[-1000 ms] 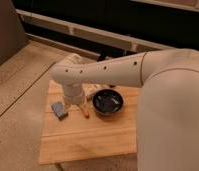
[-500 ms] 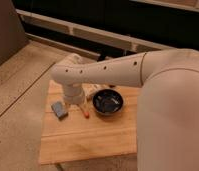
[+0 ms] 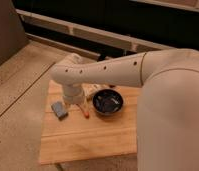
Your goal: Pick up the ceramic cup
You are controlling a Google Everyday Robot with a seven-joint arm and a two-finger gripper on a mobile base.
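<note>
My white arm (image 3: pixel 108 72) reaches left over the wooden table (image 3: pixel 93 137) and bends down at its end. The gripper (image 3: pixel 82 106) hangs below that bend, well above the table between the grey-blue block and the black bowl. My cream-white wrist hangs right under the arm's end. A small orange tip (image 3: pixel 86 114) shows just below the gripper.
A flat grey-blue block (image 3: pixel 59 109) lies left of the gripper. A wide black glossy bowl (image 3: pixel 107 103) sits to its right. Speckled floor (image 3: pixel 18 85) surrounds the table, and a dark wall with pale rails (image 3: pixel 93 35) runs behind it.
</note>
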